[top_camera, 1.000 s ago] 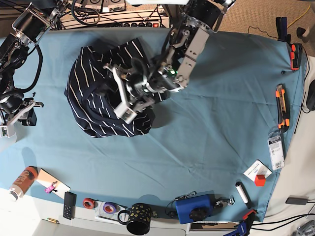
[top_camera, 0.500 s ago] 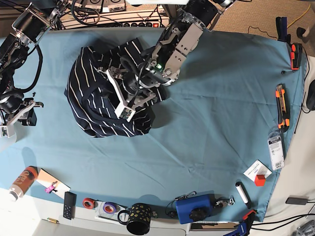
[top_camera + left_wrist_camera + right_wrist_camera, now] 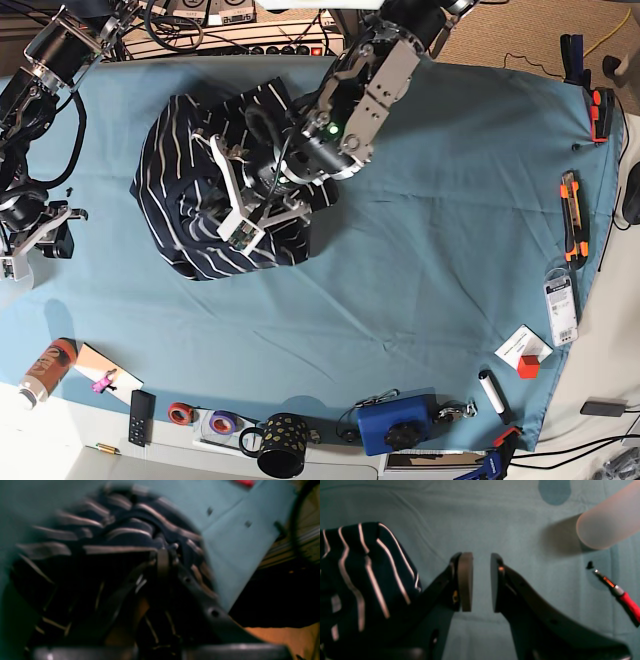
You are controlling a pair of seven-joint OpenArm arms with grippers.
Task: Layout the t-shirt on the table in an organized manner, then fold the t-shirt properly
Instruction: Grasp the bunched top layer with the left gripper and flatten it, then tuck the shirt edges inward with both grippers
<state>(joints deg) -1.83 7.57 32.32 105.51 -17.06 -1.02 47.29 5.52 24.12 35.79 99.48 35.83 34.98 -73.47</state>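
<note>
The navy t-shirt (image 3: 190, 205) with thin white stripes lies crumpled in a heap on the far left part of the teal table (image 3: 430, 220). My left gripper (image 3: 240, 222) reaches down from the far edge into the middle of the heap. The blurred left wrist view shows that gripper (image 3: 164, 556) shut on a bunched fold of the t-shirt (image 3: 120, 530). My right gripper (image 3: 30, 250) hangs near the table's left edge, apart from the cloth. In the right wrist view it (image 3: 481, 582) stands open over bare table (image 3: 495, 517), with the t-shirt's edge (image 3: 357, 580) to its left.
Small things line the near edge: an orange bottle (image 3: 47, 370), a remote (image 3: 141, 416), tape rolls (image 3: 181, 412), a dotted black mug (image 3: 283, 443) and a blue box (image 3: 393, 423). An orange cutter (image 3: 571, 215) lies at the right edge. A frosted tube (image 3: 607, 527) and a red-handled tool (image 3: 625, 600) lie by the right gripper.
My left gripper has stayed in the shirt heap and closed on a fold of it. The right arm has not moved.
</note>
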